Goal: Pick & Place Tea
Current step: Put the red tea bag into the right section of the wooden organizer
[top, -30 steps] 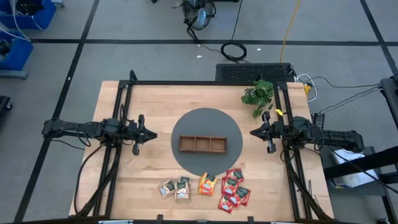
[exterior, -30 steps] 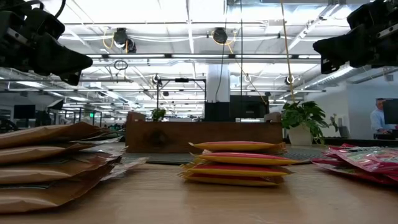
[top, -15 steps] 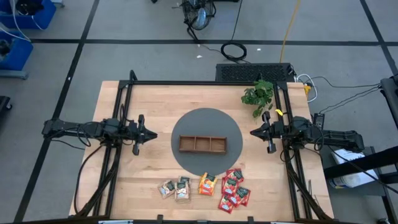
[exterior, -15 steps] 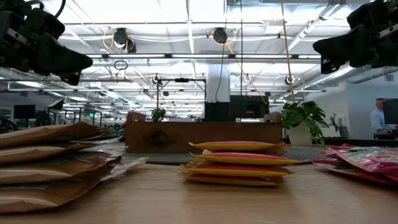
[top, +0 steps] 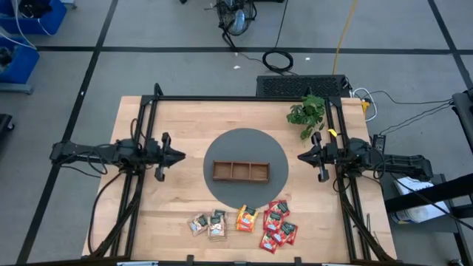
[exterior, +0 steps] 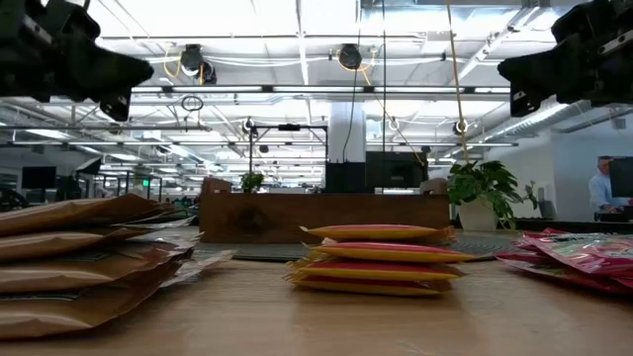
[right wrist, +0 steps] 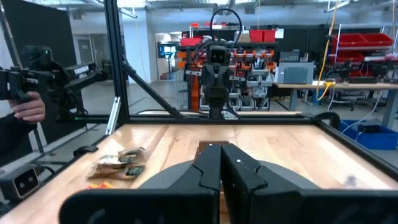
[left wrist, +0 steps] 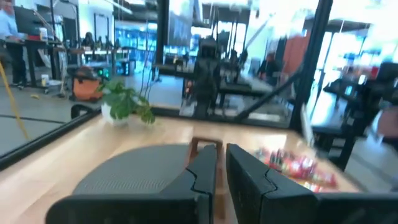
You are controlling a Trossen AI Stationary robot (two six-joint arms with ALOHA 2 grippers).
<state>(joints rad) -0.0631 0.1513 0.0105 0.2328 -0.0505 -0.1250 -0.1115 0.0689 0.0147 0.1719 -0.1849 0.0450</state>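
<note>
Here the left hand (top: 179,156) hovered over the counter's (top: 185,122) left half, its fingers (left wrist: 205,171) nearly together with a slim gap and nothing between them. The right hand (top: 301,157) hung over the right half, closed and empty. Between them a tray (top: 241,171) with three compartments sat on a grey mat (top: 244,142) at mid-counter, its long axis running left to right.

The tea (top: 244,222) lay near the front edge, well apart from both hands: tan sachets (top: 209,224) leftmost, orange (top: 246,219) in the middle, red (top: 278,224) to the right, in loose overlapping piles. They lay flat, turned every which way; being slightly oblong, they each showed a long axis. They looked light, thin, pliant and probably slick, so I judged that a hand should pinch one top sachet by a free edge or corner.
</note>
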